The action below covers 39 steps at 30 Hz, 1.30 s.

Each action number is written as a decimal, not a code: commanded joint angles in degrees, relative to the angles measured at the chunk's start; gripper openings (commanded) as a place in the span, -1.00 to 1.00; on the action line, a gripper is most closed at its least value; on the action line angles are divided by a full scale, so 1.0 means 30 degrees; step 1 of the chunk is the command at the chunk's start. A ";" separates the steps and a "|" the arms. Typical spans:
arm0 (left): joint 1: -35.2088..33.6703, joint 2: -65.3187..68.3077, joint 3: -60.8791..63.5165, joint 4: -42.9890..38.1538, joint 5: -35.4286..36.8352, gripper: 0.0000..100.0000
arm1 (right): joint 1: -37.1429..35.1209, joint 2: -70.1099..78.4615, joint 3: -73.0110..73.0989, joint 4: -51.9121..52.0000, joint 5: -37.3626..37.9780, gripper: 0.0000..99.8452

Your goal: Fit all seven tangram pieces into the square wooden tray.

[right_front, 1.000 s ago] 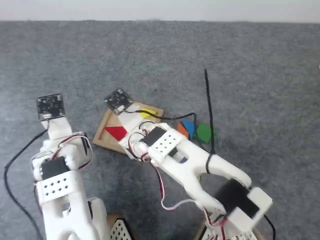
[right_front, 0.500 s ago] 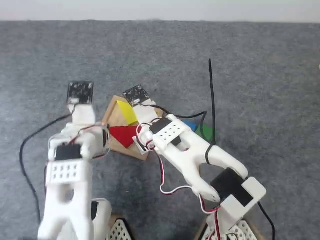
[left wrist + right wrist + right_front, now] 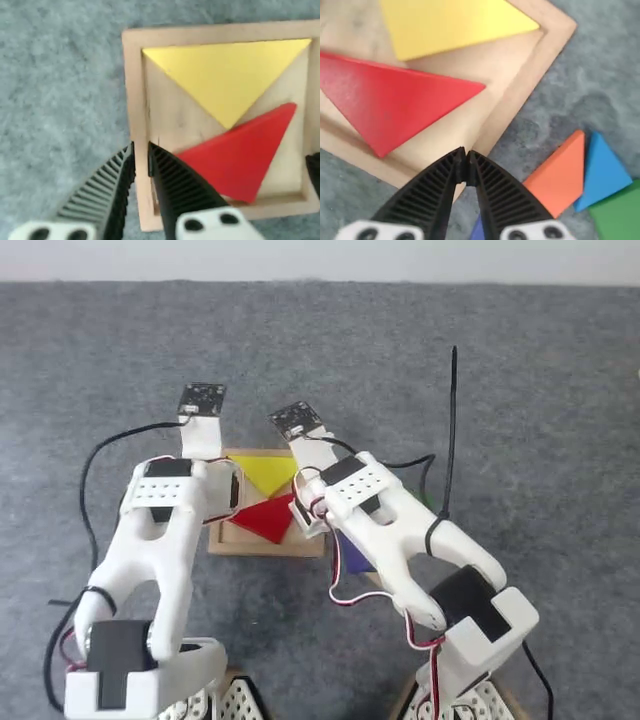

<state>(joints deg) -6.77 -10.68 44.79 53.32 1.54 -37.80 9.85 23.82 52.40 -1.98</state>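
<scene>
The grey counter (image 3: 520, 360) carries the square wooden tray (image 3: 265, 544) near the middle, lying square to both arms. Two pieces are inside. The yellow triangle (image 3: 227, 75) fills the 12 o'clock quarter, its long edge along that wall. The red triangle (image 3: 240, 157) lies towards 6 o'clock, skewed, touching the yellow point and not yet flush with any wall.

The left claw (image 3: 141, 146) sits at the tray's 9 o'clock wall, narrowed to a slit that appears to pinch the rim between its fingers. The right claw (image 3: 466, 151) is at the 3 o'clock wall, tips pressed together and holding nothing.

On the counter beyond that wall, around 3 to 4 o'clock of the tray, wait the green piece (image 3: 620, 220), the purple piece (image 3: 355, 555), the orange parallelogram (image 3: 557, 177) and the blue triangle (image 3: 602, 172). The orange and blue lie edge to edge.

The step in hand looks like steadying the tray so that the red triangle can be seated. To do it well:

- Keep the left pinch low and level on the wall, because any lift would tip both triangles.
- Use the closed right tip as a blunt pusher and slide the red piece until its long edge meets a wall.
- Push slowly, as the soft counter may let the tray creep.
- Stay clear of the loose pieces beside the 3 o'clock wall.
</scene>
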 commanded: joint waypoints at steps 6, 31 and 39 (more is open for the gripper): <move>0.0176 -0.0791 -0.0249 -0.0762 0.2110 -0.98 | 0.1275 -0.2066 0.0498 0.0630 0.0557 -0.98; 0.1407 0.1582 -0.0777 -0.1084 0.5304 -0.98 | -0.2681 -0.6930 0.8645 -0.7487 -0.4630 -0.98; 0.2637 0.1553 -0.0777 -0.0967 0.5304 -0.98 | -0.2154 -0.6930 0.9289 -0.7516 -0.4630 -0.99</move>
<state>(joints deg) 0.70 -5.67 45.41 51.12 16.84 -44.92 -10.11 51.96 30.86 -15.52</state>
